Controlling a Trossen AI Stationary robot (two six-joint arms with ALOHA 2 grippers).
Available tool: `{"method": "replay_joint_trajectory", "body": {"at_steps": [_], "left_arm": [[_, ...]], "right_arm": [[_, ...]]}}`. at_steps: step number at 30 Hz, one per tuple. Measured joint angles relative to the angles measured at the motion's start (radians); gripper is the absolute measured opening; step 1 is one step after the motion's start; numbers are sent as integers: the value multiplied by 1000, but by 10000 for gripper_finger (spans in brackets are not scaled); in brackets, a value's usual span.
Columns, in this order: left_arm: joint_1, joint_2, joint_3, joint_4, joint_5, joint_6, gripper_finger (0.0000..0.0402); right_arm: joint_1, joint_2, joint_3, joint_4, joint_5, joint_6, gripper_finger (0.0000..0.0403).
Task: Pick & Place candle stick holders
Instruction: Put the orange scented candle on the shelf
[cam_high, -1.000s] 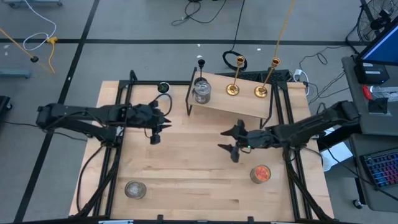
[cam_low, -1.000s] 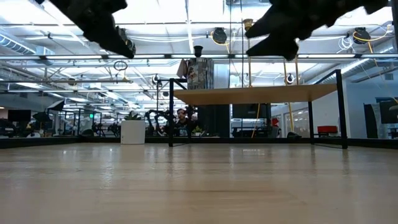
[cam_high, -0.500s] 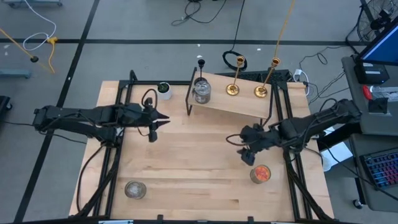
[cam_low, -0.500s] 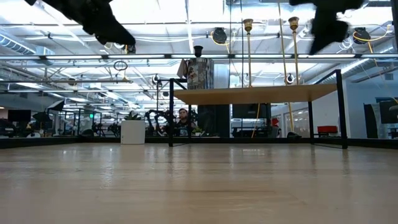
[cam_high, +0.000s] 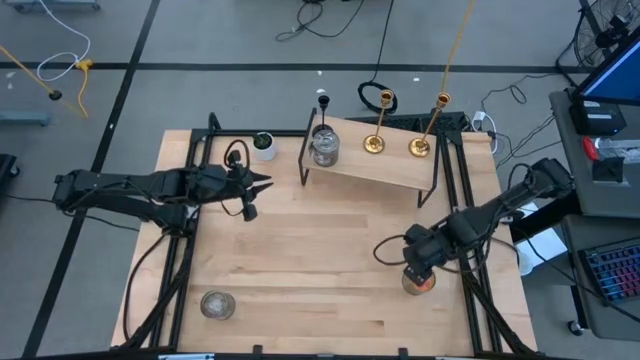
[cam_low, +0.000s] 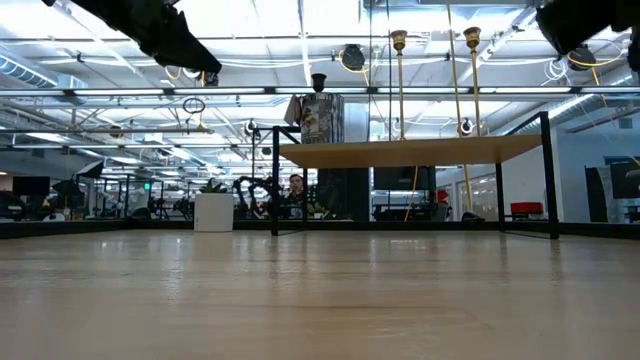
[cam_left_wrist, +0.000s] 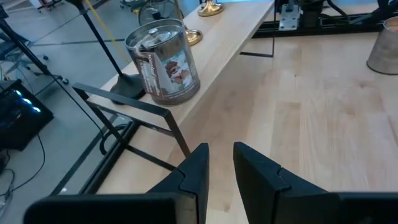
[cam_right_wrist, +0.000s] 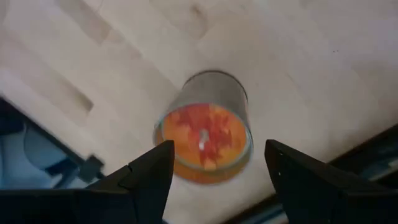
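Observation:
An orange-red glass cup (cam_high: 421, 283) stands upright on the table near its right front; it also shows in the right wrist view (cam_right_wrist: 204, 138). My right gripper (cam_high: 414, 264) hangs just above it, open, with its fingers (cam_right_wrist: 143, 174) on either side of the cup and not touching it. One silvery tin can (cam_high: 323, 147) stands on a raised wooden shelf (cam_high: 385, 168), beside two brass holders (cam_high: 374, 145) (cam_high: 419, 147) and a slim black stemmed one (cam_high: 323, 100). A silvery cup (cam_high: 217, 303) stands at the near left. My left gripper (cam_high: 252, 190) waits left of the shelf, open by a narrow gap and empty.
A small white pot with a green plant (cam_high: 263, 143) stands at the far edge, left of the shelf. Black frame rails (cam_high: 190, 230) (cam_high: 470, 290) run along the table's left and right sides. The shelf's thin black legs (cam_high: 303, 165) stand on the table.
My right gripper has moved from the middle of the table toward the near right, to the orange-red cup. It has tipped from pointing left to pointing down and now hangs over the cup. The cup has not moved.

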Motion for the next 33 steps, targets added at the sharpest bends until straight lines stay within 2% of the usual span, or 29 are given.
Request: {"method": "replay_joint_trajectory", "body": {"at_steps": [5, 12, 21, 33], "left_arm": [[0, 0, 0, 0, 0, 1, 81], [0, 0, 0, -5, 0, 1, 81], [0, 0, 0, -5, 0, 1, 81], [0, 0, 0, -5, 2, 6, 81]], "right_arm": [[19, 32, -67, 11, -16, 53, 247], [16, 32, -192, 132, -66, 78, 239], [9, 5, -209, 172, -89, 116, 165], [9, -11, -209, 168, -90, 113, 94]]}}
